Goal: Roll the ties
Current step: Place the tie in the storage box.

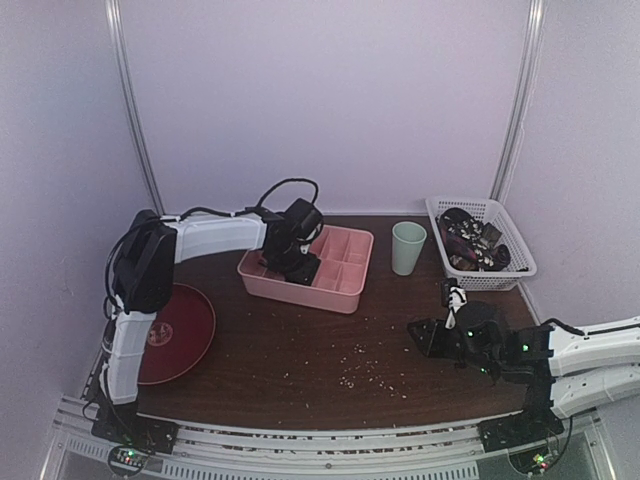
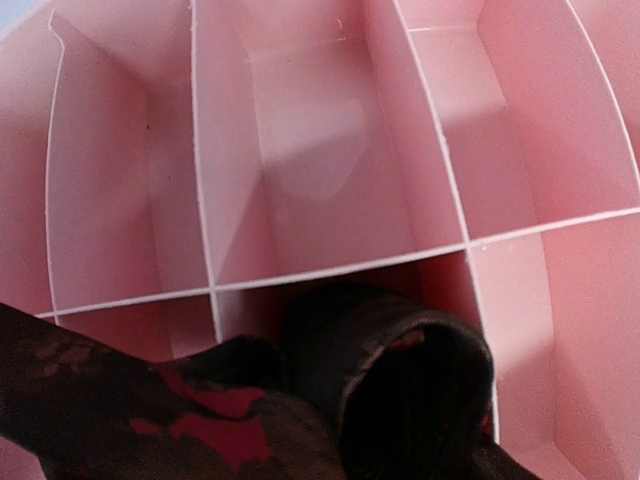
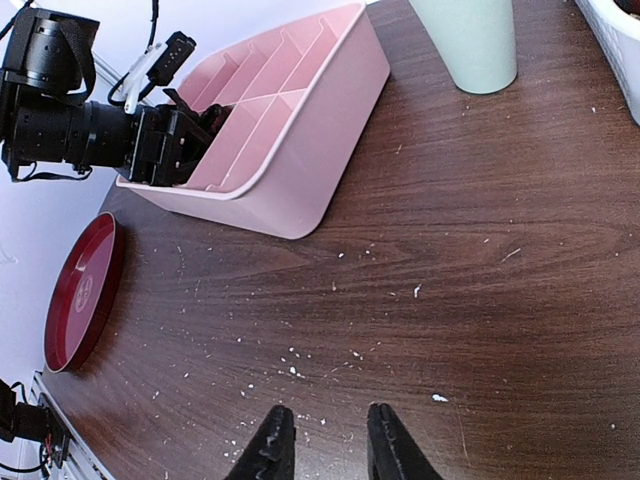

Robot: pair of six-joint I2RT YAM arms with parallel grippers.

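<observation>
A dark rolled tie (image 2: 400, 370) fills the bottom of the left wrist view, low in a near compartment of the pink divided box (image 2: 330, 270). Its red-patterned loose end (image 2: 150, 410) drapes to the left and hides the fingers. My left gripper (image 1: 298, 262) reaches down into the left part of the box (image 1: 345, 290) and looks shut on this tie. More ties (image 1: 470, 245) lie heaped in the white basket (image 1: 500, 275) at the back right. My right gripper (image 3: 325, 425) hovers open over the bare table at the front right, with nothing between its fingers.
A pale green cup (image 1: 408, 247) stands between the box and the basket. A red round plate (image 1: 185, 330) lies at the left by the left arm's base. Pale crumbs (image 1: 360, 365) are scattered over the dark wooden table.
</observation>
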